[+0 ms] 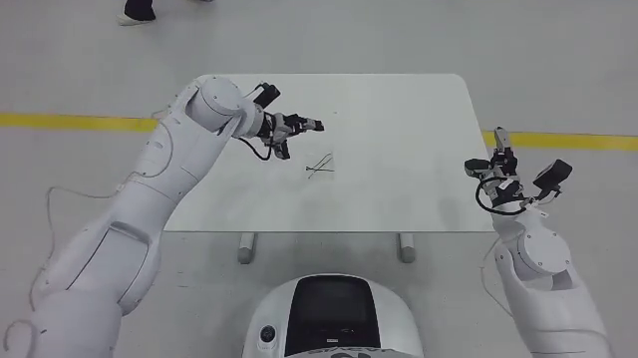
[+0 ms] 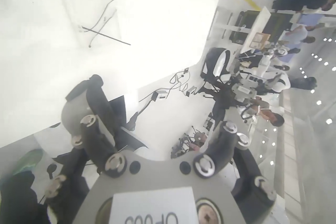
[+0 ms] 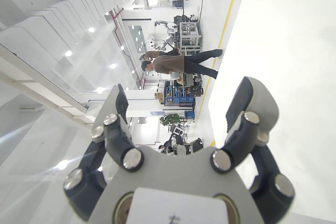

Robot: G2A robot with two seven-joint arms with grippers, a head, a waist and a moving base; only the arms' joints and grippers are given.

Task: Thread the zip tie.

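My thin dark plastic zip ties point(image 1: 320, 167), loose in a small crossed heap.
They lie flat on the white table point(image 1: 419, 119), just off centre toward 7 o'clock, one straight strip crossing curved ones.

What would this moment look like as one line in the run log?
zip ties: crossed on table, untouched | left tool: open, near ties | right tool: open, by table edge

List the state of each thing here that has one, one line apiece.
zip ties: lying loose and crossed on the table, none threaded.
left gripper: open, empty, above the table.
right gripper: open, empty, beside the table's edge.
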